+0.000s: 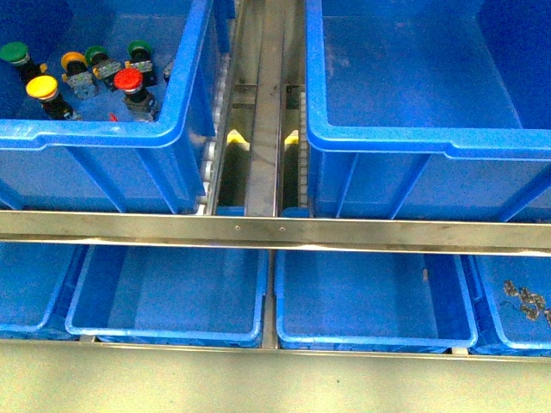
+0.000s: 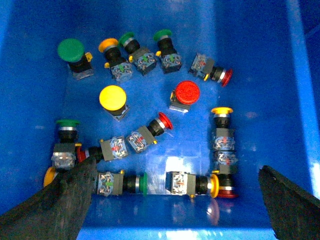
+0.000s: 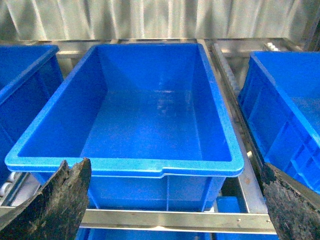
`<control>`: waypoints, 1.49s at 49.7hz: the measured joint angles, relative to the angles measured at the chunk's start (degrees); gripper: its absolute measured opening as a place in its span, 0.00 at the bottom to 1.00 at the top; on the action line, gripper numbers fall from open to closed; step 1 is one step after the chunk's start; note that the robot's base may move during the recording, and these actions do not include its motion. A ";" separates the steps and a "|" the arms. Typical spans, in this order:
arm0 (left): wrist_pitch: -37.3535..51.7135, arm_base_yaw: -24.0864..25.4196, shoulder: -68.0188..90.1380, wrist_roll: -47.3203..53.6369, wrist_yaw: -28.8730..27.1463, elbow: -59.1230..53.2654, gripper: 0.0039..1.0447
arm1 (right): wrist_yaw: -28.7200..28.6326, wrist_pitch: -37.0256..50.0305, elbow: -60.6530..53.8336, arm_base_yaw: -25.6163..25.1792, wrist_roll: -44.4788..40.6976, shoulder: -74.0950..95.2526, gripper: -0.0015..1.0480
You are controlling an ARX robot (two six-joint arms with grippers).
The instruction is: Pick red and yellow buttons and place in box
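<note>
Right, nearest us: a row of shallow blue plastic trays [image 1: 172,292] under a brushed steel rail [image 1: 275,231]. The tray furthest right holds a few small grey metal bits [image 1: 525,301]. Past the rail stand two deep, glossy crates with a steel channel [image 1: 263,103] running between them.

On the left is the crate [image 1: 103,133] with the buttons. The red button [image 1: 129,80] stands upright with its round mushroom cap up, and the yellow button [image 1: 41,87] is further left, also cap up. Green caps [image 1: 13,53] sit behind them. The left wrist view shows more buttons lying on their sides, their black-grey bodies scattered across the smooth floor.

The left gripper [image 2: 177,170] hangs over that heap, rough black fingers [image 2: 65,200] spread wide. On the right is the box [image 1: 413,144], with a thick rolled rim and shiny floor. The right gripper [image 3: 175,167] hovers before its near rim, fingers just as far apart.
</note>
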 joint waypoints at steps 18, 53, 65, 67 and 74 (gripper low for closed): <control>-7.98 -1.20 26.56 8.22 3.21 26.56 0.93 | 0.00 0.00 0.00 0.00 0.00 0.00 0.94; -17.57 -5.99 46.82 9.03 1.77 48.37 0.93 | 0.00 0.00 0.00 0.00 0.00 0.00 0.94; -18.97 -6.84 50.80 8.72 1.81 52.24 0.93 | 0.02 0.00 0.00 0.00 0.00 0.00 0.94; -19.04 -6.93 51.41 8.44 1.79 53.16 0.93 | 0.00 0.00 0.00 0.00 0.00 0.00 0.94; -20.28 -7.19 52.76 8.00 1.75 56.78 0.93 | 0.00 0.00 0.00 0.00 0.00 0.00 0.94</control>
